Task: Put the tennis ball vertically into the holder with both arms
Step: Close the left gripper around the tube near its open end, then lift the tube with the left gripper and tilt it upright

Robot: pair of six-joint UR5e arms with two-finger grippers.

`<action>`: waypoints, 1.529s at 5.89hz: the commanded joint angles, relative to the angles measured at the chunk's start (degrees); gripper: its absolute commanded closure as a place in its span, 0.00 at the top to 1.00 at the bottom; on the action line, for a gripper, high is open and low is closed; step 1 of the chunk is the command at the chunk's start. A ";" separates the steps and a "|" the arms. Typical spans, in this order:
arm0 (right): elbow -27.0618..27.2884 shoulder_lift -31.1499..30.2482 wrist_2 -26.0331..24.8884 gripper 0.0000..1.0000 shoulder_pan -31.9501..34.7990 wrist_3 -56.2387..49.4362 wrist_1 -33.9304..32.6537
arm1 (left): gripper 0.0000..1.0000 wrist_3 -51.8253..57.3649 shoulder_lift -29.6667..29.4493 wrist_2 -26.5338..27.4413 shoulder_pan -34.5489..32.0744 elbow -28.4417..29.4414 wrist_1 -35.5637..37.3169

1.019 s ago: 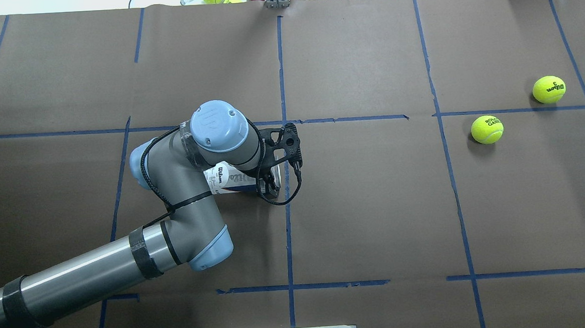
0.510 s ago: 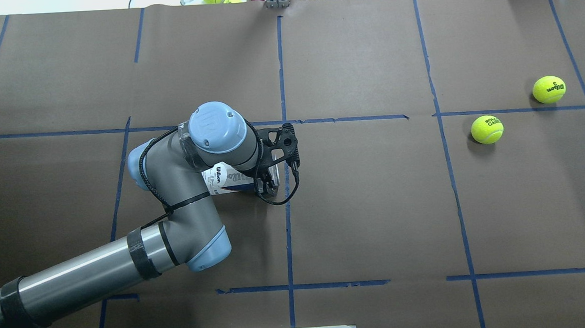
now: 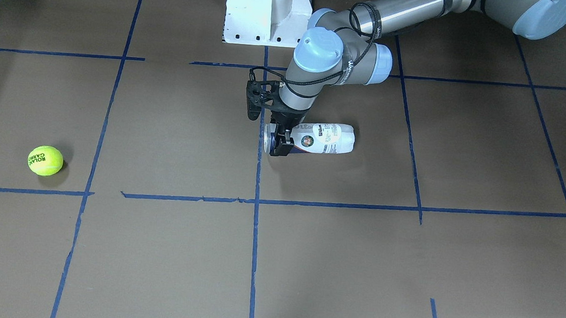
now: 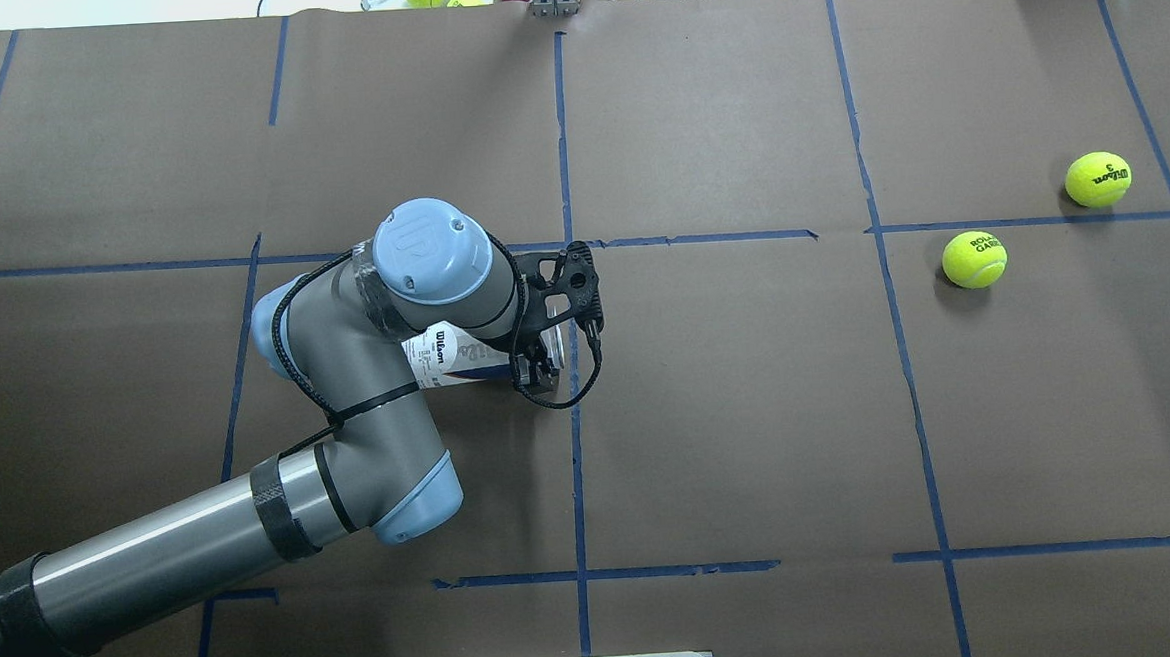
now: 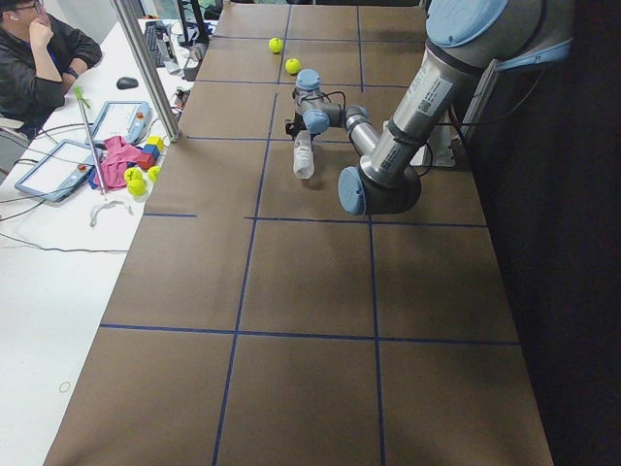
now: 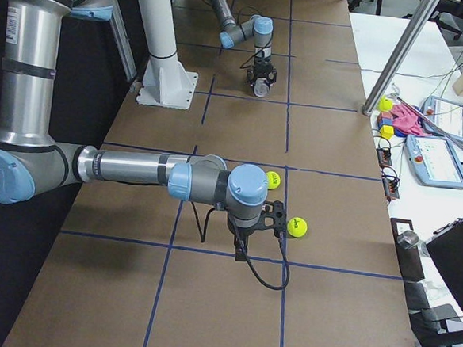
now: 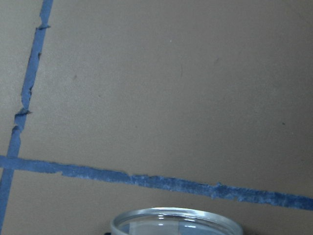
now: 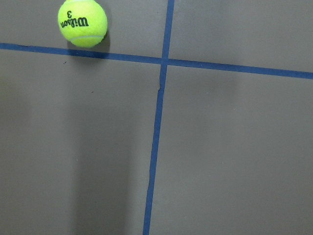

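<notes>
The holder (image 3: 322,138) is a clear can with a navy-and-white Wilson label, lying on its side near the table's middle (image 4: 447,361). My left gripper (image 3: 278,142) comes down over its open end, fingers part open at the rim. The left wrist view shows only the silver rim (image 7: 171,215). Two tennis balls (image 4: 974,259) (image 4: 1098,179) rest far to the right. My right gripper (image 6: 240,249) hangs close to them, seen only in the exterior right view, so I cannot tell whether it is open. One ball (image 8: 82,23) shows in the right wrist view.
A white bolted pedestal base (image 3: 267,11) stands at the robot's edge of the table. Blue tape lines grid the brown surface. A person (image 5: 39,58) sits at a side table holding tablets, blocks and more balls. A metal post (image 5: 146,68) rises at that edge.
My left wrist has hardly moved, and neither has the holder. The balls have stayed put.
</notes>
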 commanded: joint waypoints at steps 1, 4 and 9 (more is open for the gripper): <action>-0.08 0.00 0.00 1.00 0.00 0.00 0.00 | 0.68 -1.74 -0.06 -0.01 -0.39 -4.30 -0.34; -0.17 0.00 0.00 1.00 0.00 0.00 0.00 | 0.68 -13.12 0.03 -0.01 -1.19 -9.08 -8.80; -0.08 0.00 0.00 1.00 0.00 0.00 0.00 | 0.68 -29.76 1.43 10.78 -1.72 -8.03 -42.83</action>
